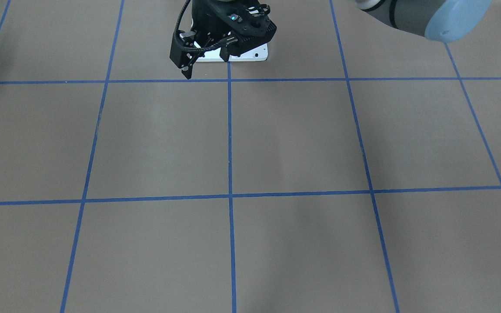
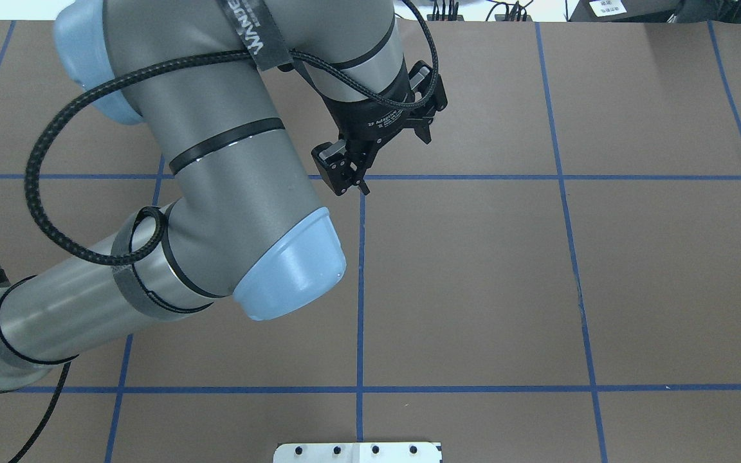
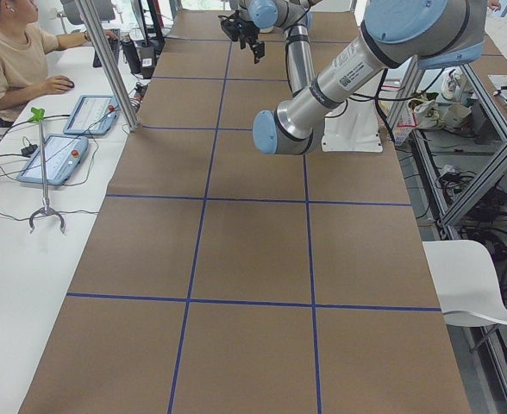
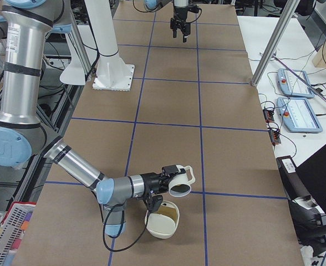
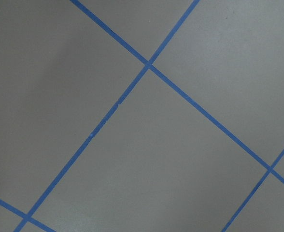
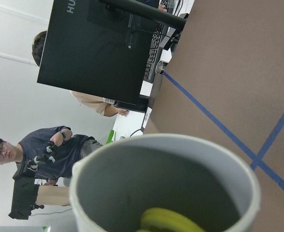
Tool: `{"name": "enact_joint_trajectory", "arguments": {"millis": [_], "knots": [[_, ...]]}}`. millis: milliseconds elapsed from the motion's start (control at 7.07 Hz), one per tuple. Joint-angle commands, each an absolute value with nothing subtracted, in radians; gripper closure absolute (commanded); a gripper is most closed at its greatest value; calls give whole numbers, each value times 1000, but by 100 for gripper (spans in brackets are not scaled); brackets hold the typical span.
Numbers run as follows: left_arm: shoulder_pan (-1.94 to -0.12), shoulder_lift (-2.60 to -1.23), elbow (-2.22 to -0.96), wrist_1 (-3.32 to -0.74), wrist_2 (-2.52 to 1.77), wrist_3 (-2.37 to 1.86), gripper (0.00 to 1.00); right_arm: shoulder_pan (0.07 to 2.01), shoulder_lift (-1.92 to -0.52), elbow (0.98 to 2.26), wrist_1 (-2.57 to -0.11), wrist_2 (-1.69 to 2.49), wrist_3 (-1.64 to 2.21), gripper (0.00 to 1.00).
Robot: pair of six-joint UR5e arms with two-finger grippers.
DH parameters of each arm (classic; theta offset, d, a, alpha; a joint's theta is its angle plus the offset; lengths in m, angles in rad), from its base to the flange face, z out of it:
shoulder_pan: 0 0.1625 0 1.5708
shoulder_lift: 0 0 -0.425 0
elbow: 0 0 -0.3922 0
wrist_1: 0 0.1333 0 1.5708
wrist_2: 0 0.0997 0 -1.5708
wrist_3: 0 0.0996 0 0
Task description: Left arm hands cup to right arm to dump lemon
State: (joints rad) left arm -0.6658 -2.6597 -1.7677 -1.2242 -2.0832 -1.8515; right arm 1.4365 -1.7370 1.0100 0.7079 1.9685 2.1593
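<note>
Closest in the right-side view, the right arm (image 4: 74, 163) reaches low over the table (image 4: 229, 138). The cup (image 4: 179, 178) is at the tip of the right pincer (image 4: 164, 180), lifted off the table and tipped onto its side. The fingers are clamped on it. The lemon (image 6: 166, 222) lies inside the cup. A cream bowl (image 4: 164, 220) sits just below the cup's mouth, near the table's near end. A black monitor (image 4: 318, 172) stands past the side edge. Several taped squares farther on, well apart, the left pincer (image 2: 391, 161) hangs with its fingers spread.
</note>
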Motion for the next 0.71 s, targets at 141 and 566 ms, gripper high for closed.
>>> {"name": "enact_joint_trajectory", "arguments": {"millis": [141, 566], "knots": [[-661, -2666, -1769, -1224, -2083, -1879, 0, 1474, -1741, 1009, 722, 1956, 2475, 100], [-660, -2669, -1769, -1224, -2077, -1879, 0, 1476, -1779, 1008, 759, 1934, 2705, 100]]}}
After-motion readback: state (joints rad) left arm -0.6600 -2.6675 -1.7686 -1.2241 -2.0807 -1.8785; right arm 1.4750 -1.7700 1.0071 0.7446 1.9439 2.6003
